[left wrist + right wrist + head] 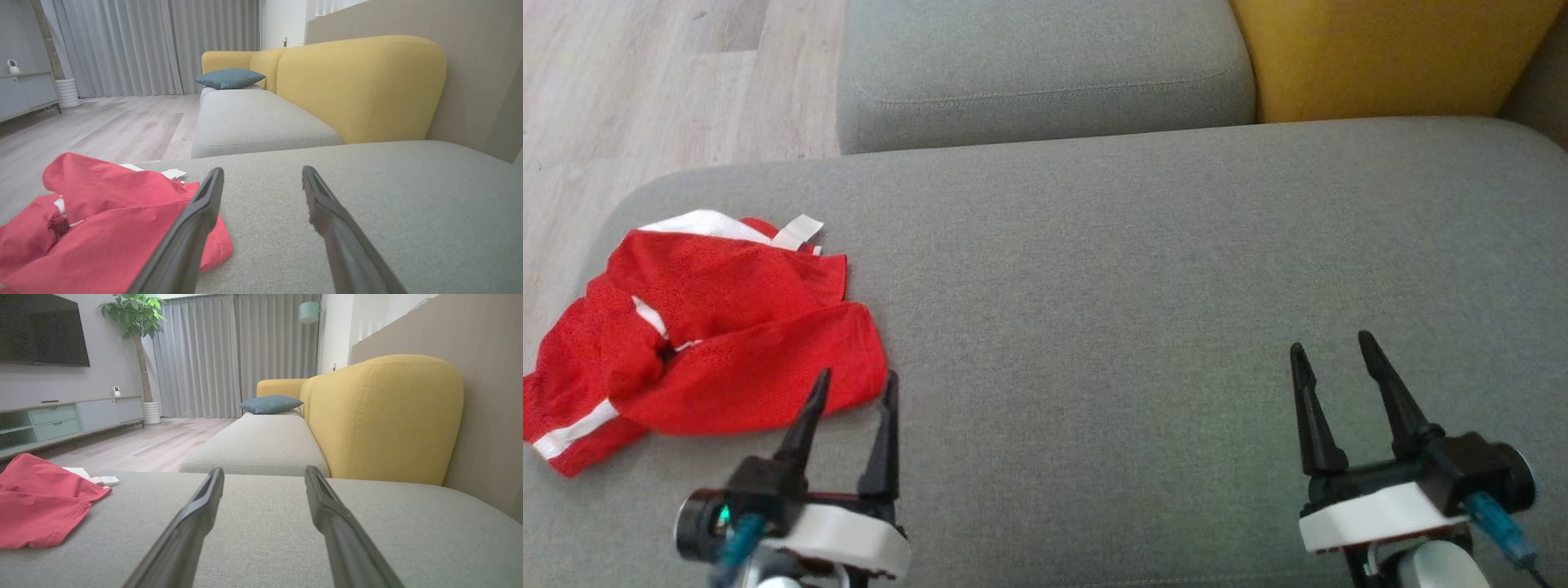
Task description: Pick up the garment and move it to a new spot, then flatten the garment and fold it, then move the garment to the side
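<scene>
A: Surface?
B: A wide grey sofa seat [1143, 269] runs across the front. Behind it are a second grey seat [1045, 73] and a yellow backrest [1380, 57]. There is wood floor [645, 98] to the left.

A: Garment?
B: The red garment [719, 343], with white bands, lies crumpled in a heap at the wide seat's left end. It is neither flattened nor folded.

A: Left gripper?
B: The left gripper [858, 376] has its fingers spread and nothing between them. It sits at the heap's near right corner. One finger crosses the cloth's edge as seen from the head; I cannot tell whether it touches.

A: Right gripper?
B: The right gripper [1330, 341] is likewise spread and empty. It is over bare seat, well apart from the garment.

A: Anything smaller?
B: A white strip [799, 230] sticks out at the heap's far edge.
</scene>
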Available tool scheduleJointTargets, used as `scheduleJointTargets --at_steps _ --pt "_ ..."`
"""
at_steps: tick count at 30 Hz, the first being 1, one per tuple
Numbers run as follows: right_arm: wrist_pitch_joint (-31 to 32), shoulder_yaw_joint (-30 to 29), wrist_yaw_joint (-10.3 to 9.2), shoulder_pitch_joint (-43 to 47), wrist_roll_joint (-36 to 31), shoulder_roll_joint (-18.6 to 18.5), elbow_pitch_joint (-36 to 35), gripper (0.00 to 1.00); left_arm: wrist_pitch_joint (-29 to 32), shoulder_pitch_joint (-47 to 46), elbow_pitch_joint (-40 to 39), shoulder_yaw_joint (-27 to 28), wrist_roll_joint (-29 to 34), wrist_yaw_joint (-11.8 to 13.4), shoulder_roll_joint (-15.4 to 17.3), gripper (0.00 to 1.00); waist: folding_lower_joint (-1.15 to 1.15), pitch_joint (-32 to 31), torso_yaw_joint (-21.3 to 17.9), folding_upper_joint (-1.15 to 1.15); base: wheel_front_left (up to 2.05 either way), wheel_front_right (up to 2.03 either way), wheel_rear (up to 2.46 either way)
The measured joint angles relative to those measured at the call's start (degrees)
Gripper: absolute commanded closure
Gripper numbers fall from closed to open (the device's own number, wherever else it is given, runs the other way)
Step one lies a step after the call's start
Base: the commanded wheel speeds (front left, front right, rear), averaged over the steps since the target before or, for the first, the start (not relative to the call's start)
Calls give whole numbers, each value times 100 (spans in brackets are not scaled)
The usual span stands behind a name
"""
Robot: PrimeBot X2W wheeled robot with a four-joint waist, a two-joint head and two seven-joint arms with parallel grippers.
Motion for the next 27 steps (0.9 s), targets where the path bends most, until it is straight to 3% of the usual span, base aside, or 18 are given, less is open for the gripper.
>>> scheduleJointTargets --at_steps 3,8,27 --pt "0 -8 0 0 256 0 14 0 0 1 -20 96 -569 41 0 0 0 -6 8 0 0 0 0" --pt "0 -69 0 1 875 0 198 0 0 2 -30 183 -1013 41 -1 0 0 -17 24 0 0 0 0" --pt "0 26 0 -1 1345 0 733 0 0 3 437 12 -1090 -16 -1 0 0 -3 30 0 0 0 0"
